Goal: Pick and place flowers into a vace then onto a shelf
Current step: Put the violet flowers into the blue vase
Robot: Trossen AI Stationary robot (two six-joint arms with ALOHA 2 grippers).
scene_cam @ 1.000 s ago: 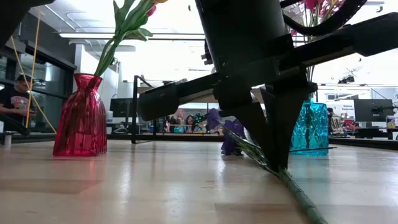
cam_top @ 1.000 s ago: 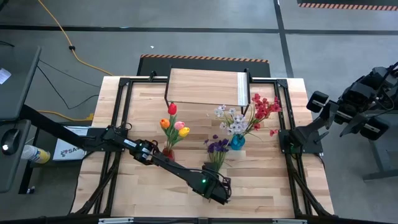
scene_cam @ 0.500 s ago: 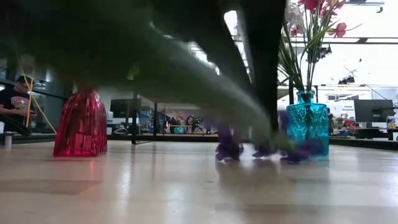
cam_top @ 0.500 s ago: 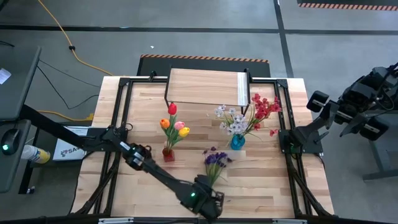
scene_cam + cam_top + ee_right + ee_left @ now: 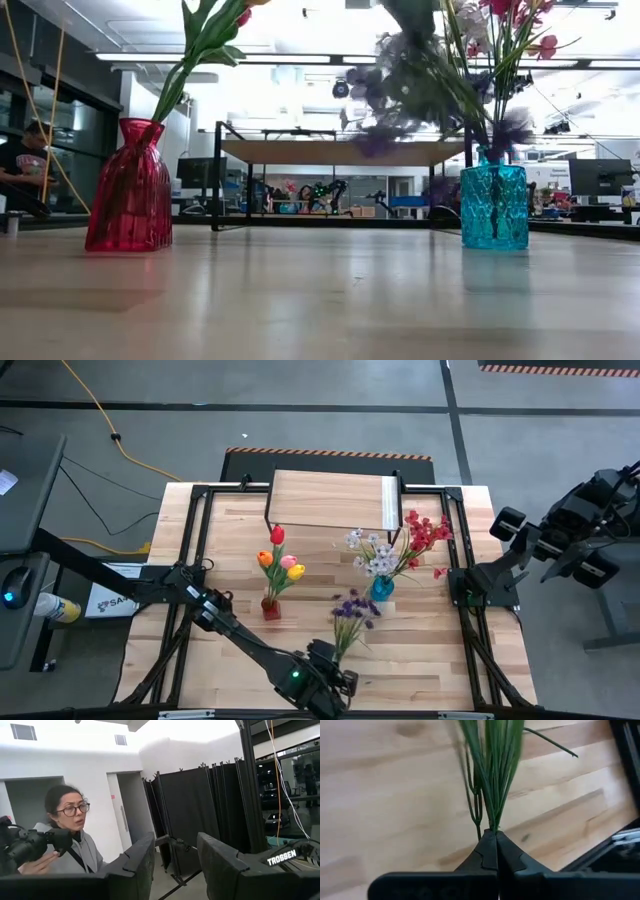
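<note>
Left gripper (image 5: 492, 836): pinched tight on the purple blossom spray's green stem (image 5: 492, 775), lifted off the table.
Right gripper (image 5: 175, 857): fingers apart, holding nothing, off the table.
Do well: keep stem pointing down, lower slowly into the blue glass vase (image 5: 381, 587).

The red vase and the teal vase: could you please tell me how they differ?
The red vase is wide and ribbed with a flared neck; the teal vase is narrower, straight-sided, diamond-patterned. The red vase holds tulips; the teal vase holds white and red sprays. Both stand upright on the table.
</note>
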